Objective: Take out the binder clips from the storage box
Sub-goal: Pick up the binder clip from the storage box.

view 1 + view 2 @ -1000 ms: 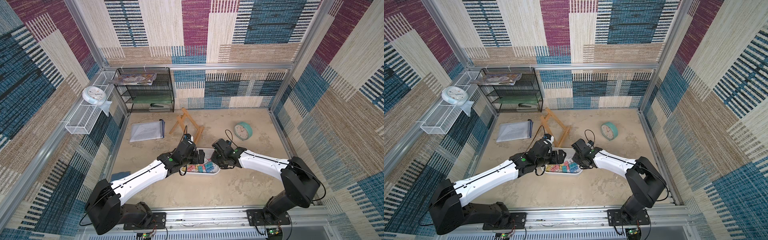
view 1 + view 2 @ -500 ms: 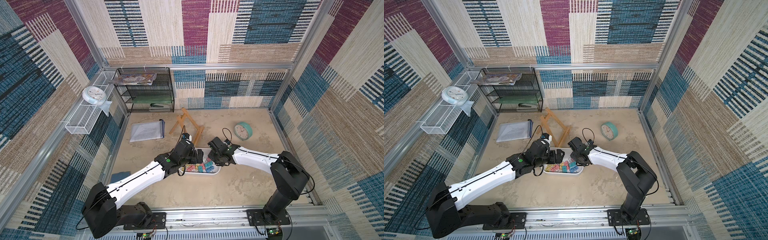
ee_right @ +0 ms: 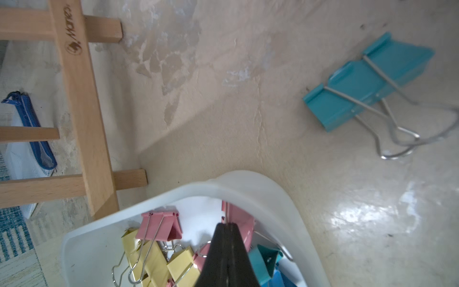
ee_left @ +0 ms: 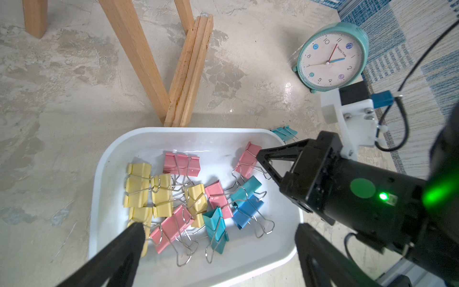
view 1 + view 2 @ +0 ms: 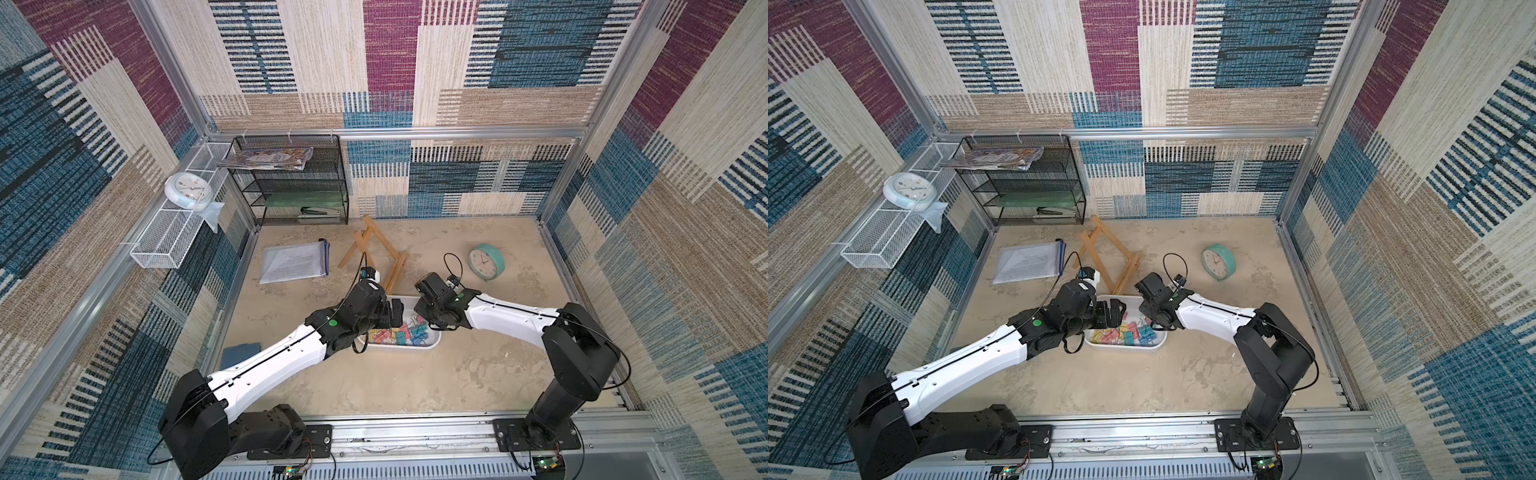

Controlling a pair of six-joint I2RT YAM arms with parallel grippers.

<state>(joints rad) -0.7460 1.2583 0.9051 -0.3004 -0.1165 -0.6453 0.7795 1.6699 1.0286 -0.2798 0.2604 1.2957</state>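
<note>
On the table [image 5: 374,386]: box [image 5: 415,350] sits mid-floor between the two wrists in both top views; its far rim lies just beside the foot of the wood frame [image 4: 188,74]; whether they touch cannot be told.

Clips [image 4: 188,196] lie in a loose tangle inside the box; yellow at one end, pink through the middle, teal and blue at the right arm's end; wire handles interlocked. One teal clip [image 3: 367,82] lies outside on the table, near the box corner but apart from the rim; it also shows in the left wrist view [image 4: 284,133].

Left gripper [image 4: 218,225]: over the box, jaws wide, one finger [image 4: 124,248] on either side of the pile; nothing held.

Right gripper [image 3: 226,225]: fingers [image 3: 218,253] pressed together, no gap showing; tip down inside the box at the corner nearest the teal clip, against a pink clip [image 3: 239,221]; a thin wire runs out from the tip; whether it is pinched cannot be told.

Clock [image 5: 485,261] stands on the table beyond the right wrist, well apart from the box.
</note>
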